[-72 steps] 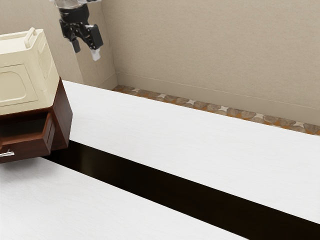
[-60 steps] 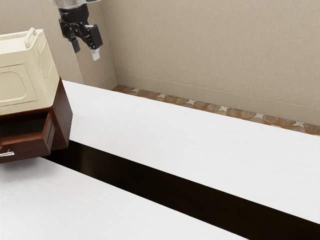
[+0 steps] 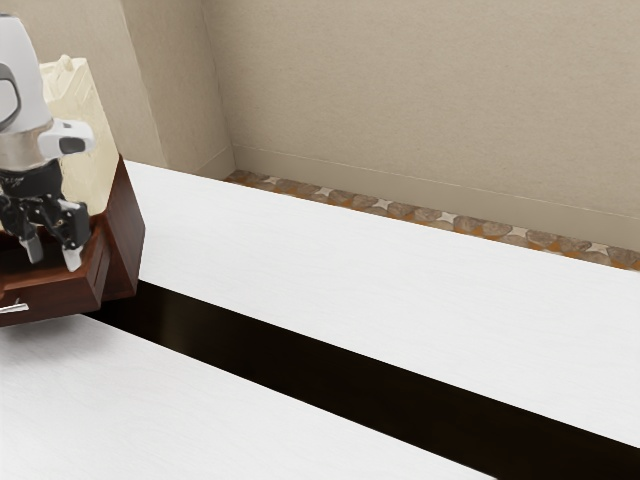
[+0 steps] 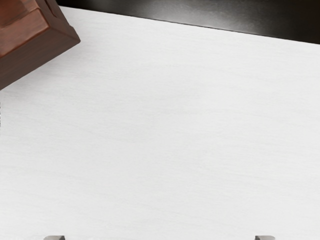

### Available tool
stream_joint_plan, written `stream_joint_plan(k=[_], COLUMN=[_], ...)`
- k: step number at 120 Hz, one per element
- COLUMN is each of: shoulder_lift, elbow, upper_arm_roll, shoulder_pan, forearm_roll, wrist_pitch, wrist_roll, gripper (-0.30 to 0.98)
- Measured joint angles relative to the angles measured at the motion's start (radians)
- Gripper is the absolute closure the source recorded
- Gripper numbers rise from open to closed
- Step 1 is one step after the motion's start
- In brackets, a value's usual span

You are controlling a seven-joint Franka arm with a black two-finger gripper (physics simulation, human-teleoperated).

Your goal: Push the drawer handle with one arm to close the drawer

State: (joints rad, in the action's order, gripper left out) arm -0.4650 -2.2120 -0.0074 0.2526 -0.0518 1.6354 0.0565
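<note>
In the exterior view my gripper [image 3: 53, 256] is open, its two fingertips well apart and nothing between them. It overlaps the opening of the brown drawer [image 3: 62, 295], which stands pulled out of its cabinet [image 3: 124, 235]. The silver handle [image 3: 14, 308] on the drawer front is just below the fingers there; no contact is visible. In the wrist view both tips of the gripper [image 4: 159, 237] show wide apart at the lower edge, over white tabletop, and a corner of the brown drawer unit [image 4: 30, 42] lies off to one side.
A cream container [image 3: 92, 135] stands on the cabinet, partly behind my arm. The white table [image 3: 330, 270] stretches toward the exterior view's right, split by a long dark gap [image 3: 300, 350]. A beige wall [image 3: 420, 100] rises behind.
My gripper has moved down and toward the exterior view's left, from beside the cream container to in front of the cabinet. The drawer looks unmoved.
</note>
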Motion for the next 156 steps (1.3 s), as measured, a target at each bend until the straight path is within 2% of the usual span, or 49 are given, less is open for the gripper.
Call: stream_joint_plan(k=[8, 17, 30, 41, 69, 84, 156], shoulder_lift=[0.016, 0.027, -0.024, -0.029, -0.008, 0.028, 0.219], elbow=[-0.049, -0.111, -0.243, -0.317, -0.372, -0.37, -0.244], upper_arm_roll=[0.035, 0.093, 0.184, 0.214, 0.339, 0.362, 0.38], shoulder_pan=[0.009, 0.014, 0.023, 0.034, 0.04, 0.039, 0.037], forearm_roll=[-0.017, -0.033, -0.084, -0.115, -0.213, -0.243, -0.257], wrist_pitch=[0.042, 0.102, 0.209, 0.321, 0.512, 0.578, 0.765], wrist_roll=[-0.056, -0.113, -0.186, -0.24, -0.34, -0.369, -0.385], gripper=[0.46, 0.58, 0.68, 0.72, 0.77, 0.78, 0.79])
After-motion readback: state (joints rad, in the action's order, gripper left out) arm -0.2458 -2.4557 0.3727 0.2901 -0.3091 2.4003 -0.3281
